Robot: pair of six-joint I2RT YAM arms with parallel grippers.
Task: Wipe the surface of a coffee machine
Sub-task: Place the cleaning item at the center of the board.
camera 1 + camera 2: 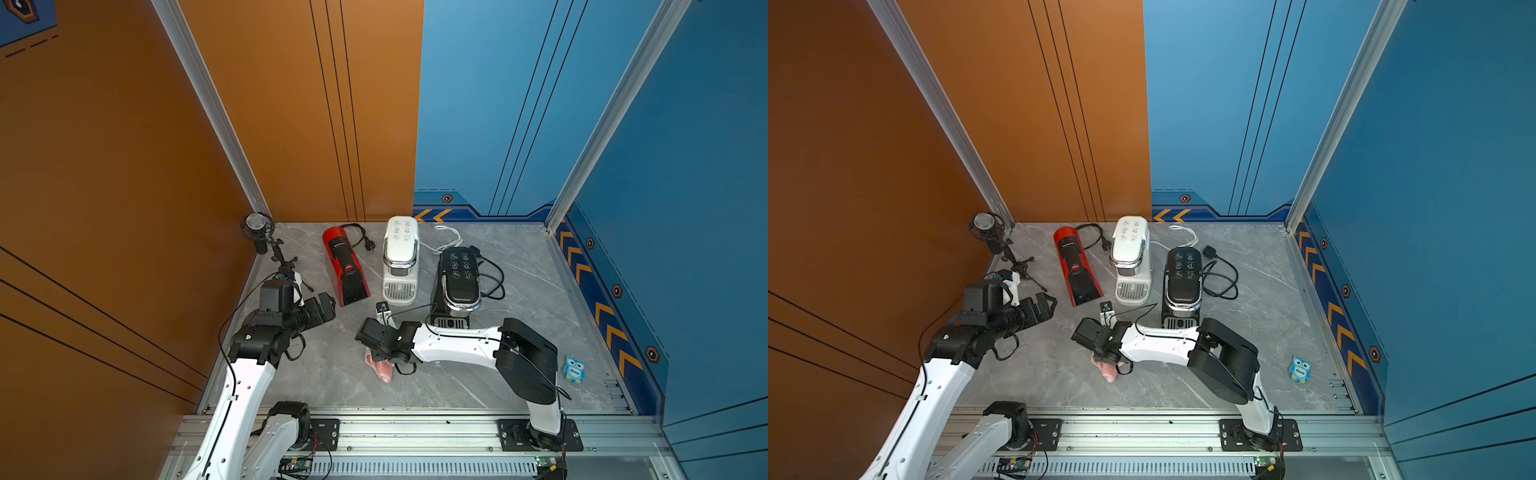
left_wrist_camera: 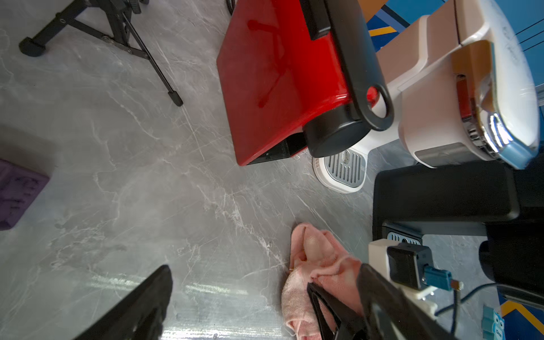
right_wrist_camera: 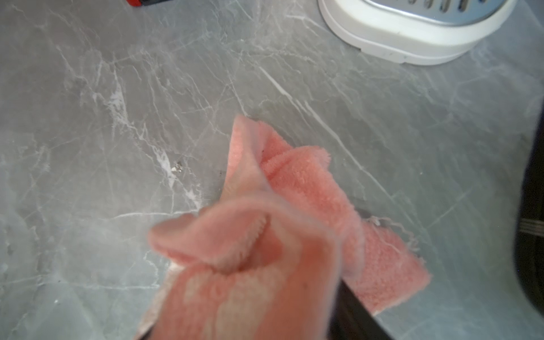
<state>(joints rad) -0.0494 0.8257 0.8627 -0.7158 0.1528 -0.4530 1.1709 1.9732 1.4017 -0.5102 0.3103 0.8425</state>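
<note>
Pink cloth [image 1: 383, 369] lies crumpled on the grey marble table [image 1: 519, 365], in front of the white coffee machine [image 1: 400, 257], with its long axis slanting from back left to front right. 3 machines stand in a row: the red coffee machine [image 1: 345, 266], the white one and the black coffee machine [image 1: 457, 282]. Their long axes run back to front, and their drip trays face the robot. The right gripper [image 2: 343, 297] has fabric between its fingers; whether it grips I cannot tell. The left gripper [image 1: 1047, 300] hangs wide open and empty near the red machine's front.
</note>
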